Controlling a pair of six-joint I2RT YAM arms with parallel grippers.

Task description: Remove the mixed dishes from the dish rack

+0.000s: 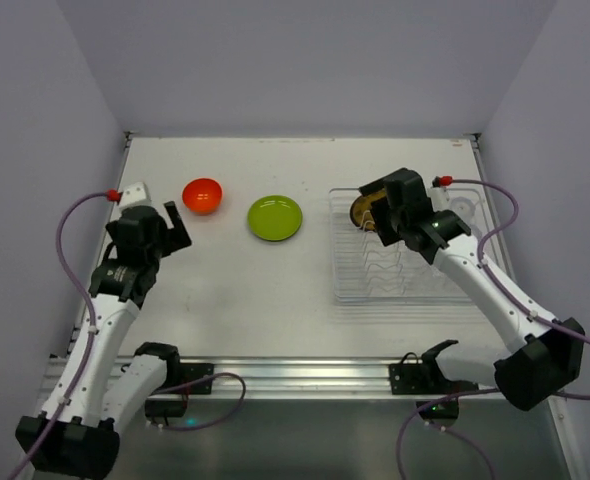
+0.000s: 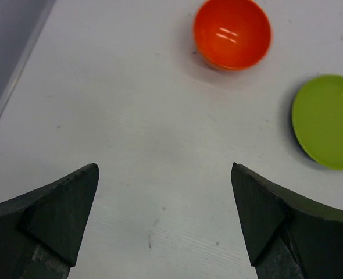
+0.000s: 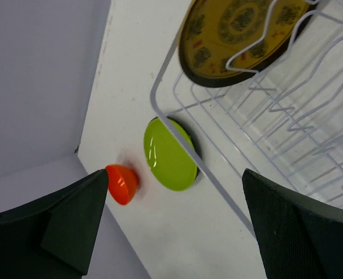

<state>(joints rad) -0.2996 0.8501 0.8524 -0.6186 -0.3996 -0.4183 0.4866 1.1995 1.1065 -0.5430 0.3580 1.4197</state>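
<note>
The dish rack (image 1: 405, 262) is a clear tray with white wire dividers at the right of the table. A patterned yellow-brown plate (image 3: 241, 35) stands on edge in its far left corner (image 1: 359, 208). My right gripper (image 1: 375, 222) hovers open over that corner, holding nothing (image 3: 175, 173). An orange-red bowl (image 1: 202, 195) and a lime green plate (image 1: 275, 217) lie on the table left of the rack; a dark edge shows under the green plate (image 2: 327, 121). My left gripper (image 1: 178, 228) is open and empty (image 2: 164, 168), just near-left of the bowl (image 2: 232, 34).
Grey walls close the table on the left, back and right. The rack's rim (image 3: 218, 186) runs between my right fingers and the green plate (image 3: 170, 154). Bare white tabletop (image 1: 245, 290) lies between the two arms.
</note>
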